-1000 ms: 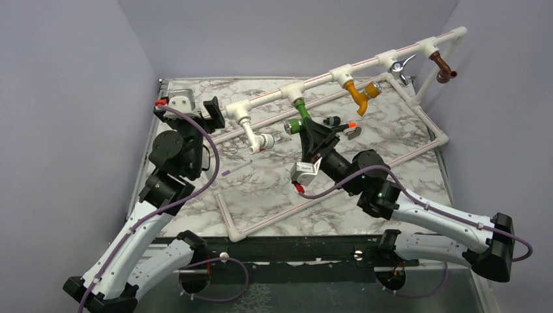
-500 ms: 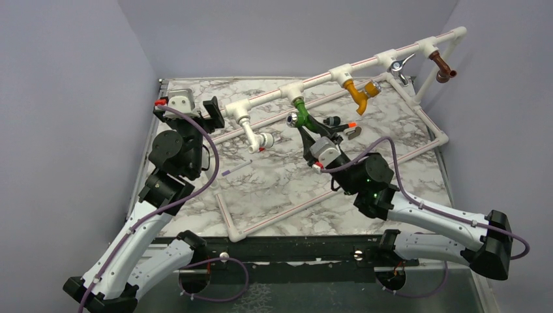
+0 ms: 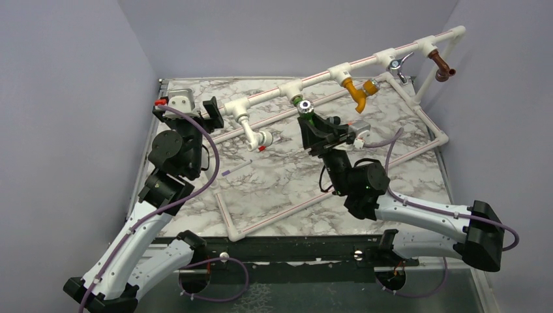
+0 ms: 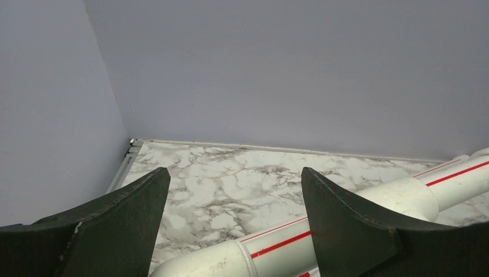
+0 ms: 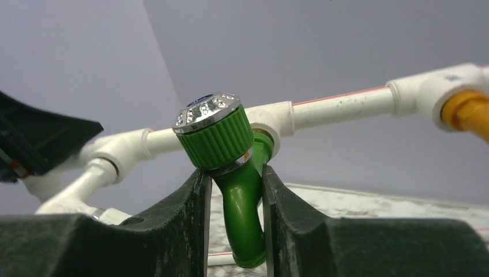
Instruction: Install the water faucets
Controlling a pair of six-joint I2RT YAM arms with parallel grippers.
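1. The right fingers (image 5: 173,231) are pressed in on the green faucet (image 5: 242,213). They pinch its narrow bent neck from both sides, and their inner faces touch the plastic just below the ribbed green collar.
2. The round silver knob (image 5: 206,109) caps that collar. It sits above the fingertips, tilted toward the left of the wrist view, and nothing touches it.
3. The faucet's upper end meets a white tee fitting (image 5: 277,118). How deep it sits in the fitting cannot be told.
4. From above, this tee is the second fitting from the left end of the raised top rail of the white pipe frame (image 3: 365,63). The faucet hangs under it, and the right arm reaches up to it from the near side.
5. Other faucets hang along the same rail:
   - a white faucet (image 3: 253,134) is to the left of the green one;
   - a yellow faucet (image 3: 357,93) is to its right;
   - a chrome faucet (image 3: 396,65) comes next;
   - a brown faucet (image 3: 443,65) is at the far right end.
6. The left fingers (image 4: 115,225) are spread wide and hold nothing. They are well apart from the green faucet, near the left end of the rail.
7. In the left wrist view, a red-striped pipe and its elbow (image 4: 213,262) lie low between the two fingers, and the pipe passes behind the right-hand one. Whether it touches either finger cannot be told.
8. The frame's lower bars rest on the marbled tabletop (image 3: 280,182).
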